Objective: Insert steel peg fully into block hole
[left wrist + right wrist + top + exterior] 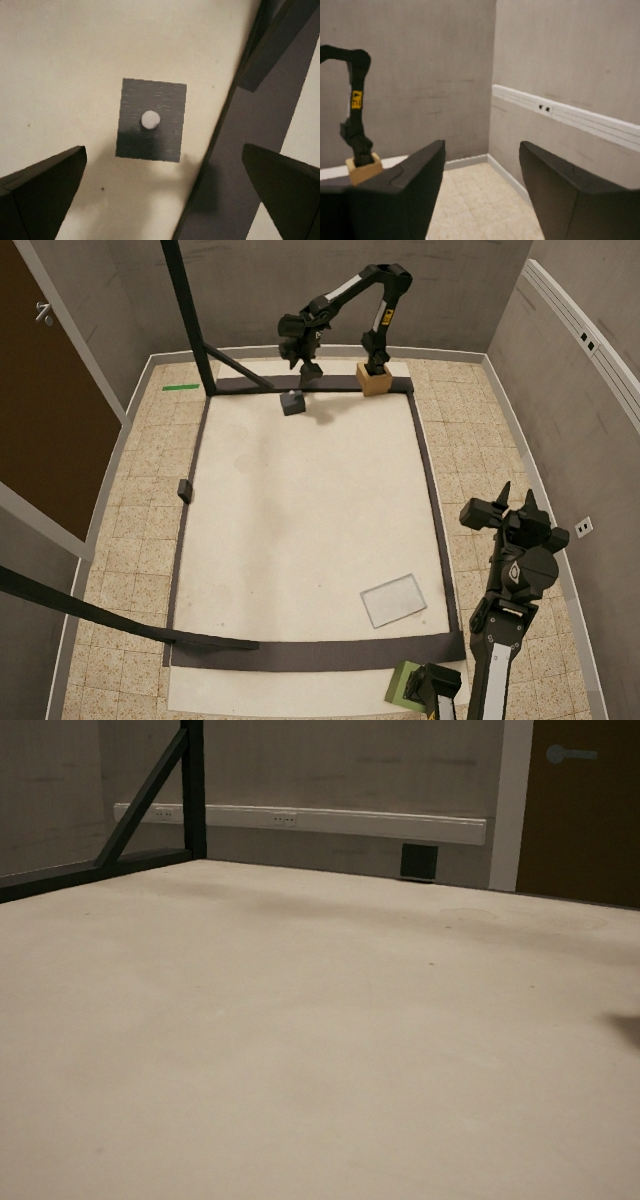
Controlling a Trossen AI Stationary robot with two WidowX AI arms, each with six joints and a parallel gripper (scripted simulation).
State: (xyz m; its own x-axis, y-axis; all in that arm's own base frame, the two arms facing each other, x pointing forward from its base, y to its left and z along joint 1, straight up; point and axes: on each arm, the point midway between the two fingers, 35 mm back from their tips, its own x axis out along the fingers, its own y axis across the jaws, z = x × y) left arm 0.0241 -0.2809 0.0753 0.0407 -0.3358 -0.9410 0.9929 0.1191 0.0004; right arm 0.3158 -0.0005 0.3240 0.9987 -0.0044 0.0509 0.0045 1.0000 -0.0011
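Note:
The dark grey block (292, 403) sits on the mat near its far edge. The steel peg (292, 393) stands upright in the block's hole, with its pale round top showing. In the left wrist view the peg (150, 119) is at the middle of the block, and a short part seems to stand above the top face. My left gripper (305, 369) hangs above the block, open and empty, with fingers wide apart (163, 150). My right gripper (516, 495) (482, 148) is far away at the near right, pointing level toward the far wall, fingers apart and empty.
The left arm's tan base box (373, 378) stands right of the block. A black frame post (188, 317) and its brace rise at the back left. A flat grey plate (393, 600) lies near right. A small dark box (184, 490) sits at the mat's left edge.

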